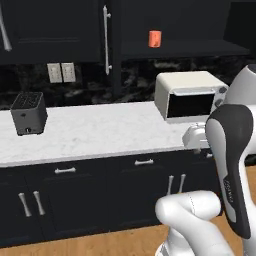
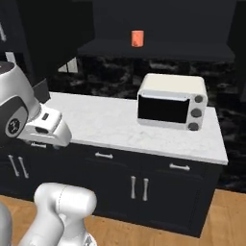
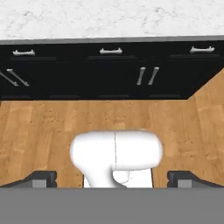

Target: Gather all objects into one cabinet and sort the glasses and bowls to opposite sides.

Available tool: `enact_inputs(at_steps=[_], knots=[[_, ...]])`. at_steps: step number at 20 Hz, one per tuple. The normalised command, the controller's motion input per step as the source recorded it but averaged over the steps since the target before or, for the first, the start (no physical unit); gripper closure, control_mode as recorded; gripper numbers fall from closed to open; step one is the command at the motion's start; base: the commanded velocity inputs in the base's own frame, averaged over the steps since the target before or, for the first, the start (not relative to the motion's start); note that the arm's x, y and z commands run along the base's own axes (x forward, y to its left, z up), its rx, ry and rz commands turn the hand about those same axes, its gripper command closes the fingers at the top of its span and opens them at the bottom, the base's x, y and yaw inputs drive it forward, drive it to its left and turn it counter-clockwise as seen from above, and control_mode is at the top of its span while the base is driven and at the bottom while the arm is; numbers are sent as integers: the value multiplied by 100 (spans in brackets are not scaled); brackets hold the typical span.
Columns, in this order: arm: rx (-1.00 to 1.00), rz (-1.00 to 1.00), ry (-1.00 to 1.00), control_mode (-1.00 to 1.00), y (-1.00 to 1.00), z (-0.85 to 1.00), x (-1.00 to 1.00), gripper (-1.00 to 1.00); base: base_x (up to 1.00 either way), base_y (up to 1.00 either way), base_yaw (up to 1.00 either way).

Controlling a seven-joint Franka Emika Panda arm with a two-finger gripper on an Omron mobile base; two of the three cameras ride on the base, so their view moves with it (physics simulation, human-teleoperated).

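Left base view: matte salmon-orange cup [image 1: 155,38] sits on open black cabinet's shelf [image 1: 185,50], above boxy cream toaster oven [image 1: 188,95]. Right base view: same cup [image 2: 137,38] above toaster oven [image 2: 172,102]. Hand view: gripper [image 3: 112,179] jaws wide, empty, over wood floor [image 3: 43,131].

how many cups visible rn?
1. One salmon-orange cup stands on the dark inner shelf of the open wall cabinet, above the toaster oven. Others may be hidden in closed cabinets or out of frame.
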Motion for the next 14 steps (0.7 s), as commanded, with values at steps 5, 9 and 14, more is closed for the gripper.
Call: enact_inputs(at_steps=[5, 9, 14], knots=[[0, 0, 0, 100, 0, 0, 0, -100, 79, -52, 20], [0, 0, 0, 100, 0, 0, 0, -100, 60, -52, 0], [0, 0, 0, 100, 0, 0, 0, -100, 66, -38, -2]])
